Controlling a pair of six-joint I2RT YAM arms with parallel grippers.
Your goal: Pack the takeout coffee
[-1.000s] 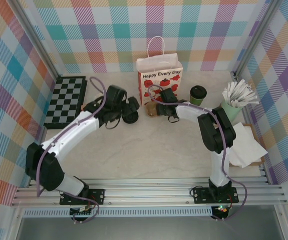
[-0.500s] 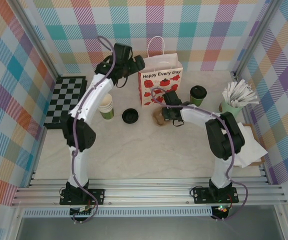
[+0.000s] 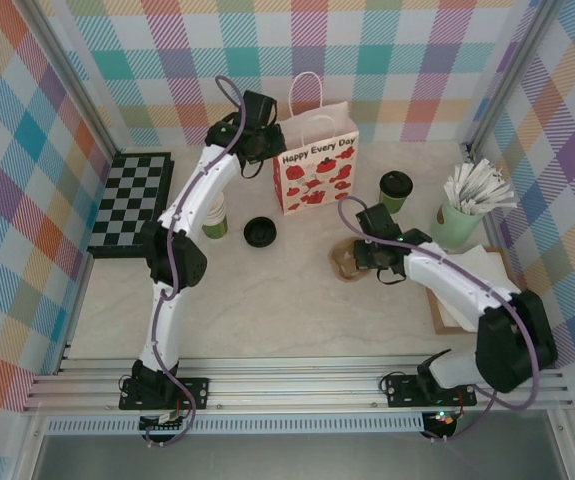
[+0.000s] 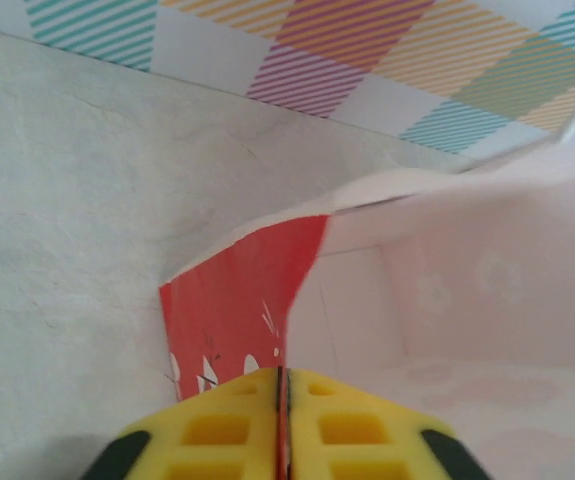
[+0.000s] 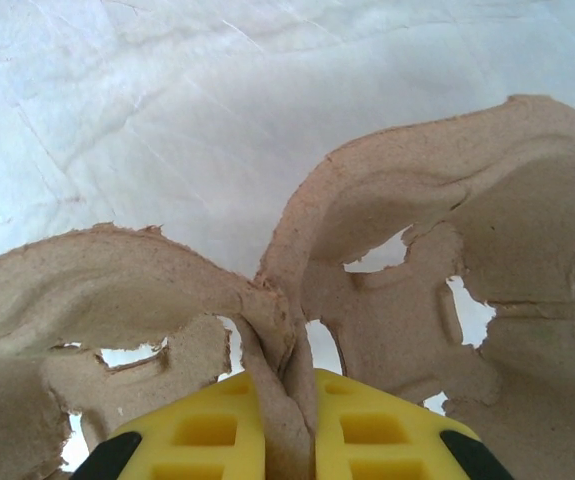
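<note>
Nearest, our right fingers (image 5: 367,435) pinch the carrier's (image 3: 347,263) ridge, probably to carry it. Beyond, the coffee (image 3: 395,189) stands on the tabletop (image 3: 267,300) near the bag (image 3: 317,170), whose rim our left fingers (image 4: 217,435) clamp, presumably holding it open.

The left gripper (image 4: 282,388), with yellow waffle-patterned fingers (image 4: 212,430), is pinching the upper edge of a white paper bag with a red side panel (image 4: 242,300), its jaws pressing together on the thin paper. The bag's mouth is gaping to the right, showing its pale inside. The bag is standing on a cream marbled tabletop (image 4: 67,200), near a pastel plaid wall (image 4: 347,50).
</note>
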